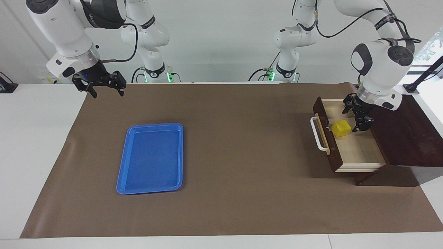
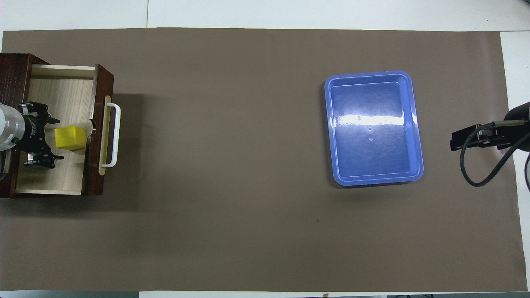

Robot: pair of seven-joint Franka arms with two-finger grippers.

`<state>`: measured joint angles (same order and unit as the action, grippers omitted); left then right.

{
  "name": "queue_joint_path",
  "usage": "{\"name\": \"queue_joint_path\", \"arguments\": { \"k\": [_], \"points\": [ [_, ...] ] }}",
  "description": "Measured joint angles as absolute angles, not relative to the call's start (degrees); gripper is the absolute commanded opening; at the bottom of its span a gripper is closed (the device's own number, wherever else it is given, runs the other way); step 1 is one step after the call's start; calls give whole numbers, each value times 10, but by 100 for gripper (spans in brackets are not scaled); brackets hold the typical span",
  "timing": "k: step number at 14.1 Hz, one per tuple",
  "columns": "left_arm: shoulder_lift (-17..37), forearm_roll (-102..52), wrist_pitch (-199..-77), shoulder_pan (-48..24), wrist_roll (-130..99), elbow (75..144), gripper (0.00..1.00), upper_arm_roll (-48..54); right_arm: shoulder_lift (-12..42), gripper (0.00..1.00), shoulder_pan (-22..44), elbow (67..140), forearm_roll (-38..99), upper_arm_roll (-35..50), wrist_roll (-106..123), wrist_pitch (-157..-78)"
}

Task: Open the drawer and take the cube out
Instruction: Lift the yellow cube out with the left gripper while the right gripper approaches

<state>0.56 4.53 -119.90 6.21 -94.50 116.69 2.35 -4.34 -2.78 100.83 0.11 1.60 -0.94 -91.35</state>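
You have a white table (image 1: 41,145) in front of you with a brown mat (image 1: 235,145) laid over most of it, and a plain pale wall at the robots' end. Take the drawer (image 1: 349,145) as your landmark: it sits at the left arm's end of the table, pulled out of its dark brown cabinet (image 1: 405,131), with the pale wood floor showing and the white bar handle (image 1: 317,134) facing the middle of the mat.

The cube (image 1: 341,128) lies inside the drawer, on the floor just beside the front panel that carries the handle, and in the part of the drawer nearer to the robots.

Your left gripper (image 1: 358,114) is over the open drawer, beside the cube on the cabinet's side. Its 2 fingers are spread wide and hold nothing; in the overhead view (image 2: 43,138) the fingertips stand either side of the cube's line without touching it. How low it hangs inside the drawer is hard to judge, perhaps just above the floor.

Well away from the drawer, toward the right arm's end, a blue tray (image 1: 150,158) rests flat on the mat. Your right gripper (image 1: 100,83) waits in the air near the middle of the mat's edge at that end, also spread and holding nothing.
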Motion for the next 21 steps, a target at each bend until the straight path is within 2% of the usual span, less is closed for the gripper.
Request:
{"name": "queue_joint_path", "arguments": {
  "k": [1,2,3,4,5,9,13,16,21],
  "points": [
    [6,43,-1205,62,-951,1172,100,24,-48,100,-26,1019,13,18,-41,-917],
    [6,41,-1208,62,-954,1175,82,24,-50,100,-24,1027,23,21,-73,-920],
    [6,39,-1210,63,-956,1176,42,24,-52,100,-20,1034,31,24,-104,-923],
    [6,35,-1211,64,-958,1176,8,23,-52,100,-11,1040,39,25,-139,-925],
    [6,27,-1213,65,-959,1176,0,23,-52,100,0,1045,49,26,-179,-928],
    [9,13,-1191,67,-960,1154,0,23,-38,100,50,1065,93,28,-353,-962],
    [30,6,-1039,55,-976,1016,0,32,-2,100,100,1069,167,30,-532,-1000],
    [34,1,-986,-5,-1044,956,0,38,23,100,132,1071,237,30,-633,-1041],
    [51,0,-1003,-163,-1189,954,0,44,62,100,201,1081,362,30,-750,-1169]
  ]
}}
